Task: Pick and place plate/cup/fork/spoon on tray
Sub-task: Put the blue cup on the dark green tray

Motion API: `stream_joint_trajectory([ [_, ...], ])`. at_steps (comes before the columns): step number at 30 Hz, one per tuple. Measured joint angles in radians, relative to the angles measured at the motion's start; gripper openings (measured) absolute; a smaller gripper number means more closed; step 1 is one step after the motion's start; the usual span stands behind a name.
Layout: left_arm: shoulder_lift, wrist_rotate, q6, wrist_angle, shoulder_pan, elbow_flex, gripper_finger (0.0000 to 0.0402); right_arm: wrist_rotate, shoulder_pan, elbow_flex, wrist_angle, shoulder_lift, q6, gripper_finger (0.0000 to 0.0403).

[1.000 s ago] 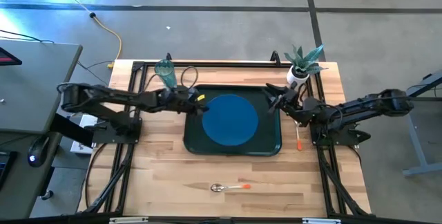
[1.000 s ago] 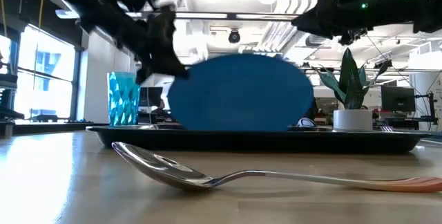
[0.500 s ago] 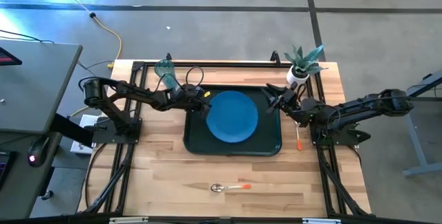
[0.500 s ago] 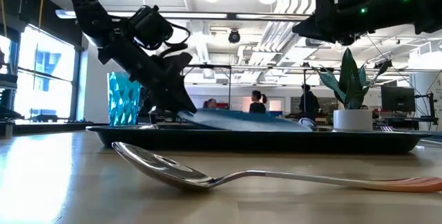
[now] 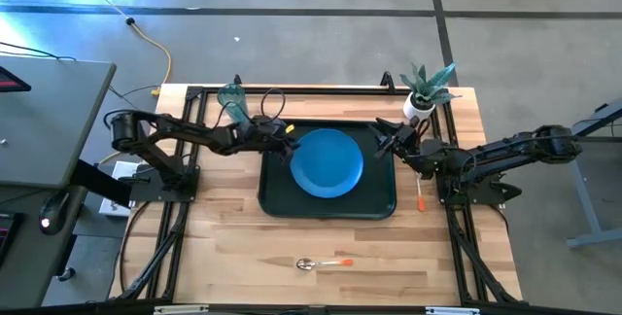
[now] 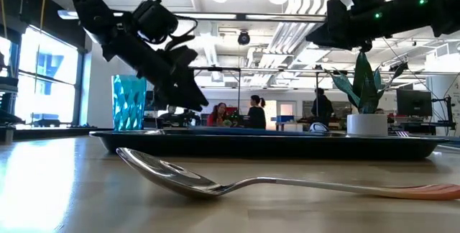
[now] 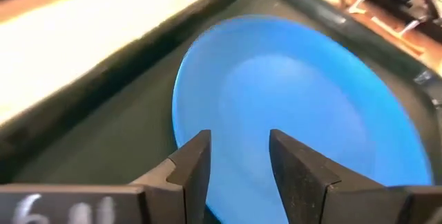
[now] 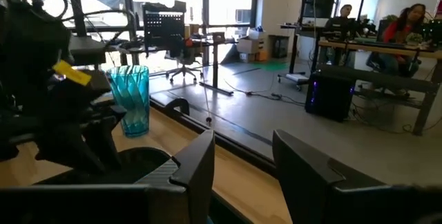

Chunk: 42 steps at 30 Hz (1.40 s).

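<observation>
The blue plate [image 5: 328, 162] lies flat in the dark tray [image 5: 275, 201]. My left gripper [image 5: 283, 150] stands open just above the plate's left edge [image 7: 190, 92] and touches nothing; the plate shows between its fingers. My right gripper [image 5: 385, 143] waits open above the tray's far right corner. The teal cup [image 5: 233, 101] stands upright on the table beyond the tray's far left corner. The fork [image 5: 420, 194] lies on the table right of the tray. The spoon [image 5: 312, 263] lies near the front edge, its bowl resting on the wood [image 6: 169, 175].
A white pot with a green plant [image 5: 424, 91] stands at the far right of the table. Black frame rails [image 5: 175, 247] run along both sides of the table. Bare wood lies between the tray and the spoon. People stand in the room beyond the table.
The plate stood tilted up on the tray in my left gripper's hold. It has come down, first to a low slant and then flat in the tray. My left gripper has let go of it and come down slightly, still above the tray's left side.
</observation>
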Motion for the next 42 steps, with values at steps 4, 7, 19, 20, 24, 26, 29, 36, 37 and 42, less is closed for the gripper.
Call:
stream_joint_trajectory([
  [4,-0.09,-0.012,0.05,-0.062,0.007,0.0,0.0146,-0.001,0.0,0.0,-0.007,0.0,0.006,0.014],
  [7,-0.183,-0.032,0.076,-0.139,0.023,0.0,0.0147,0.005,0.0,0.0,-0.038,0.0,0.006,0.014],
  [19,-0.404,-0.176,0.279,-0.896,0.232,0.336,0.0147,0.077,0.0,0.0,-0.099,0.0,0.027,0.014],
  [20,-0.403,-0.202,0.326,-0.932,0.257,0.37,0.0147,0.078,0.0,0.0,-0.103,0.0,0.027,0.014],
  [24,-0.376,-0.215,0.422,-1.04,0.372,0.475,0.0147,0.081,0.0,0.0,-0.121,0.0,0.025,0.014],
  [26,-0.36,-0.215,0.436,-1.07,0.432,0.511,0.0147,0.081,0.0,0.0,-0.127,0.0,0.025,0.014],
  [29,-0.334,-0.216,0.439,-1.117,0.52,0.517,0.0147,0.08,0.0,0.0,-0.127,0.0,0.025,0.014],
  [36,-0.255,-0.275,0.384,-1.232,0.652,0.515,0.0147,0.066,0.0,0.0,-0.139,0.0,0.028,0.014],
  [37,-0.247,-0.293,0.376,-1.231,0.66,0.515,0.0147,0.06,0.0,0.0,-0.141,0.0,0.031,0.014],
  [42,-0.203,-0.314,0.377,-1.229,0.681,0.516,0.0138,0.028,0.0,0.0,-0.145,0.0,0.032,0.014],
])
